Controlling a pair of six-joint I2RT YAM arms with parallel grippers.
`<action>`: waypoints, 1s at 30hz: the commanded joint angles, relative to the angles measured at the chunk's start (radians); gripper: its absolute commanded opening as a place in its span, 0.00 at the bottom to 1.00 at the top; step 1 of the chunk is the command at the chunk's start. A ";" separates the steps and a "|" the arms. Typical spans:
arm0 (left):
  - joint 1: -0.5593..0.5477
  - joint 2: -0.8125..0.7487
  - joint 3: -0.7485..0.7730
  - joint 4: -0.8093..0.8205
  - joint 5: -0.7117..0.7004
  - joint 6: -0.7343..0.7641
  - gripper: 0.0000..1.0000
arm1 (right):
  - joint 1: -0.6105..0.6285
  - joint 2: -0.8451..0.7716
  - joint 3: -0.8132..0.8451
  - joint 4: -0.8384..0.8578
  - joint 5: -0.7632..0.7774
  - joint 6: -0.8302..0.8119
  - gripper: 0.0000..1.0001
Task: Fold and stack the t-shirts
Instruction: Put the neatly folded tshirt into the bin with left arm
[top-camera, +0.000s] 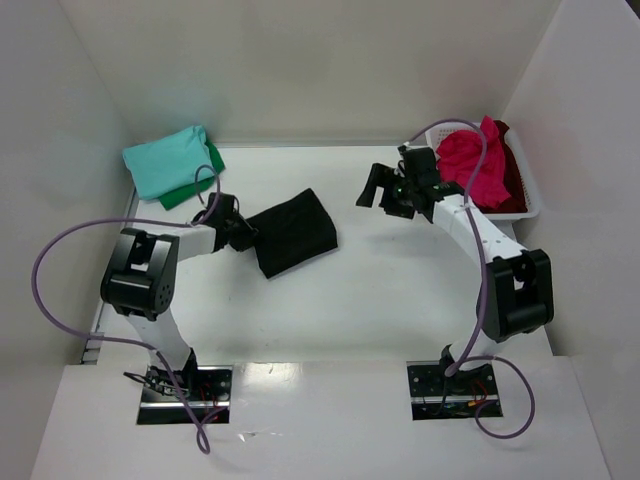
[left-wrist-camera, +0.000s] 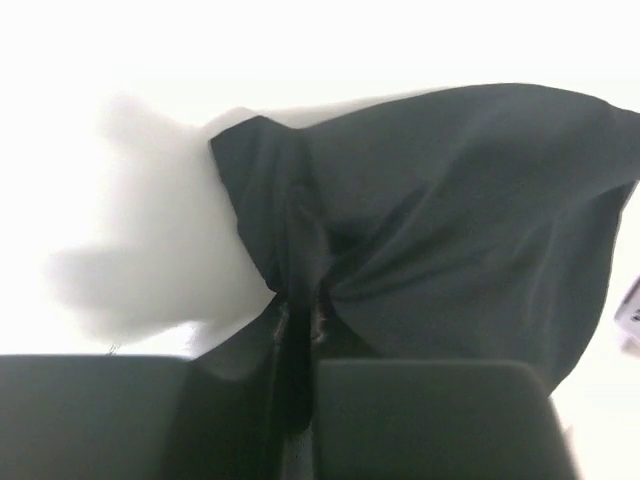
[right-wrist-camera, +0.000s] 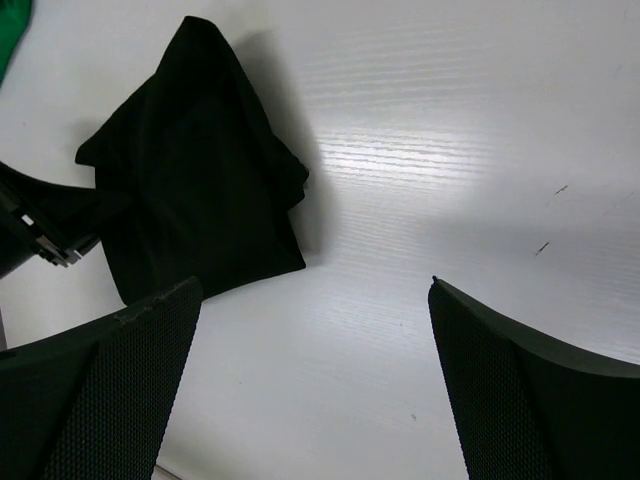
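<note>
The left gripper pinches a bunched edge of the black shirt lying mid-table, while the right gripper hangs spread and empty; the light, limp cloth will probably sag, so it is best held by its edges.

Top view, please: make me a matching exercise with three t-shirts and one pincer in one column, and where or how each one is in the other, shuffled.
Column one:
1. black t-shirt
2. teal t-shirt
3. pink-red t-shirt
4. right pincer

Column two:
A. in the white basket at the far right
B. open, holding nothing
C. pinched at its edge by the left pincer
D. lying on the green t-shirt in the far left corner

Pairs: 1-C, 2-D, 3-A, 4-B
</note>
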 joint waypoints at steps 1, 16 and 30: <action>-0.005 0.058 0.064 -0.074 -0.039 0.068 0.06 | -0.003 -0.065 -0.015 0.020 0.000 0.018 0.99; 0.174 0.282 0.670 -0.280 -0.027 0.497 0.00 | -0.064 -0.165 -0.004 -0.013 -0.029 0.029 0.99; 0.359 0.614 1.339 -0.364 0.106 0.525 0.00 | -0.073 -0.194 -0.043 0.062 -0.026 0.120 0.99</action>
